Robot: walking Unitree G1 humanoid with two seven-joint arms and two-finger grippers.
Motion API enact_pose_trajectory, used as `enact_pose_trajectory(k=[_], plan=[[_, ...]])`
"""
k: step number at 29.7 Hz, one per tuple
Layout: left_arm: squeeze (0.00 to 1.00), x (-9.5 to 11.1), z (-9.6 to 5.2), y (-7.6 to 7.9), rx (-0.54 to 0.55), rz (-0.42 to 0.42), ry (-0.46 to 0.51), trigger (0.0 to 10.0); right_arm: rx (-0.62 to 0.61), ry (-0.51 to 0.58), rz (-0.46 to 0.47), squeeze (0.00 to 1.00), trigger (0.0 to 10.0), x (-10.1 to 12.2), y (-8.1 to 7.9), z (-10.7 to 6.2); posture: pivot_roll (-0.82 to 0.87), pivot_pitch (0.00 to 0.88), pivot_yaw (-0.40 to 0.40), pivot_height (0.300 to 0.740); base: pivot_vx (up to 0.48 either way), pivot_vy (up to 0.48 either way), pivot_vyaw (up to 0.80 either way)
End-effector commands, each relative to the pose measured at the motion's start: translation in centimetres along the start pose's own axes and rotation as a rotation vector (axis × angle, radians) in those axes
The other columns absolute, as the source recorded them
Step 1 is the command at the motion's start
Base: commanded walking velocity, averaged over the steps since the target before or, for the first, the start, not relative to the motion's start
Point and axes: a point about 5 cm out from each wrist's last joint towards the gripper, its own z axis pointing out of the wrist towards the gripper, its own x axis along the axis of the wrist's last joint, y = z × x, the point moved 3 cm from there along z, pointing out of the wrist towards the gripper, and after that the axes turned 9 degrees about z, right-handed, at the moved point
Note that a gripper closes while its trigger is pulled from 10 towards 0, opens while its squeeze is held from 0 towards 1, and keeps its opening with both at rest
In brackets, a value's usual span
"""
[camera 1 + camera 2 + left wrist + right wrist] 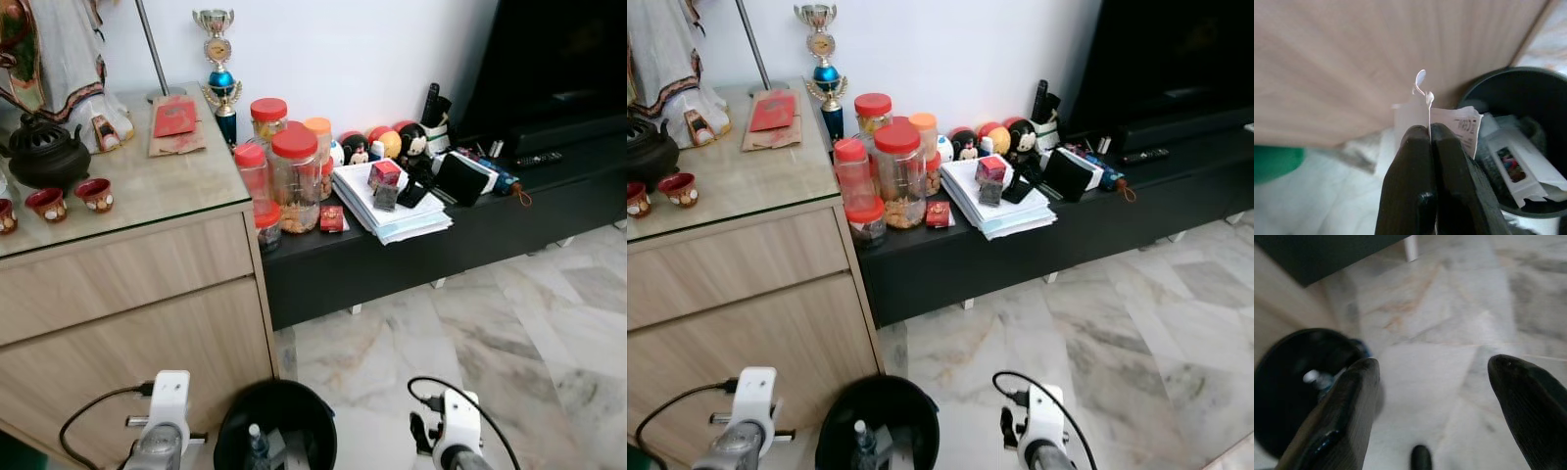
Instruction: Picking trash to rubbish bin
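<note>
Left gripper (pixel 1429 134) pinches a receipt (pixel 1462 128), half hidden behind its fingers, beside the bin (pixel 1528 93); right gripper (pixel 1432 382) gapes over bare floor (pixel 1449 323).

A white-walled living room with marble flooring.
A light wood cabinet (pixel 127 294) with a glass top stands on the left beside a low black TV console (pixel 411 250) along the white wall (pixel 372 49); grey-veined marble floor (pixel 509 343) spreads below in even daylight.
</note>
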Motion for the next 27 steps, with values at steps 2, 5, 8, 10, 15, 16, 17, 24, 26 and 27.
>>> enact_pose_trajectory(k=[2,5,8,10,15,16,17,24,26,27], plan=[[0.0,2.2,0.3,1.2,-0.061,0.081,0.074,10.0,0.052,0.0,-0.008,0.0,10.0,0.5,-1.2,0.3,-0.02,0.018,-0.014,0.74,0.0,0.0,0.0],[0.0,5.3,0.4,2.8,-0.127,0.064,0.157,10.0,0.17,0.004,-0.045,0.0,10.0,1.7,-3.4,0.7,-0.03,0.025,-0.018,0.74,0.0,0.0,0.0],[0.0,6.6,0.4,3.9,-0.181,0.033,0.187,10.0,0.238,0.01,-0.07,0.0,10.0,2.4,-4.7,0.8,-0.03,0.025,-0.018,0.74,0.0,0.0,0.0],[0.0,8.0,0.2,5.5,-0.262,0.014,0.222,10.0,0.322,0.008,-0.087,0.0,10.0,3.1,-6.3,0.9,-0.03,0.028,-0.023,0.74,0.0,0.0,0.0],[0.0,9.6,-0.3,7.4,-0.353,-0.045,0.262,10.0,0.495,0.017,-0.135,0.0,10.0,4.4,-9.3,0.7,-0.04,0.031,-0.024,0.74,0.0,0.0,0.0],[0.0,9.6,-0.3,7.4,-0.353,-0.045,0.262,10.0,0.495,0.017,-0.135,0.0,10.0,4.4,-9.3,0.7,-0.04,0.031,-0.024,0.74,0.0,0.0,0.0],[0.0,9.8,-0.4,7.8,-0.371,-0.072,0.266,10.0,0.574,0.019,-0.14,0.0,10.0,4.8,-10.6,0.4,-0.04,0.031,-0.024,0.74,0.0,0.0,0.0],[0.0,9.8,-0.6,8.3,-0.399,-0.105,0.27,10.0,0.732,0.032,-0.171,0.0,10.0,5.7,-13.0,-0.3,-0.05,0.044,-0.032,0.74,0.0,0.0,0.0],[0.0,9.8,-0.6,8.3,-0.403,-0.111,0.271,10.0,0.741,0.035,-0.174,0.0,10.0,5.8,-13.1,-0.3,-0.05,0.046,-0.035,0.74,0.0,0.0,0.0],[0.0,9.8,-0.6,8.4,-0.406,-0.111,0.27,10.0,0.747,0.036,-0.177,0.0,10.0,5.9,-13.1,-0.4,-0.05,0.05,-0.037,0.74,0.0,0.0,0.0]])
